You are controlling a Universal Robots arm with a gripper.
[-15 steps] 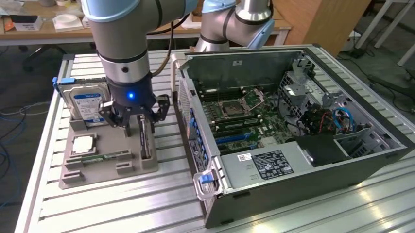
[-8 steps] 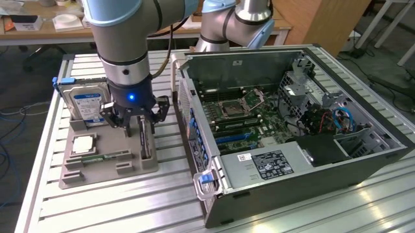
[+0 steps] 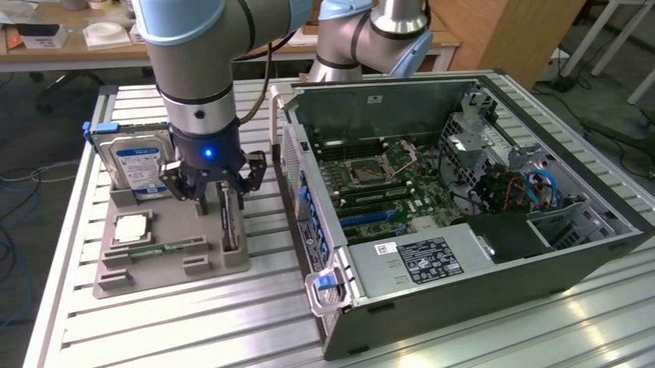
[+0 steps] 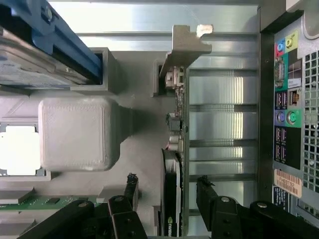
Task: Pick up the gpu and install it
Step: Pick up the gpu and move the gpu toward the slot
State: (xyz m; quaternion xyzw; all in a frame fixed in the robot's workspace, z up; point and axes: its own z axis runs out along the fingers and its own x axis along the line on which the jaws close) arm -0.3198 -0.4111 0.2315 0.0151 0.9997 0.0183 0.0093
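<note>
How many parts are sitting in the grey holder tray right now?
4: blue-labelled silver hard drive, upright at the back; square silver processor, flat in front of it; small green memory stick beside that; thin green-and-black gpu on edge, inside the open gripper. The arm may hide more.

gpu (image 4: 177,142) faced with glossy black shroud (image 4: 172,199), ended by dull metal bracket (image 4: 188,46), tray (image 4: 75,132) seen in matt grey plastic, table (image 4: 219,89) formed of ribbed, shiny metal
</note>
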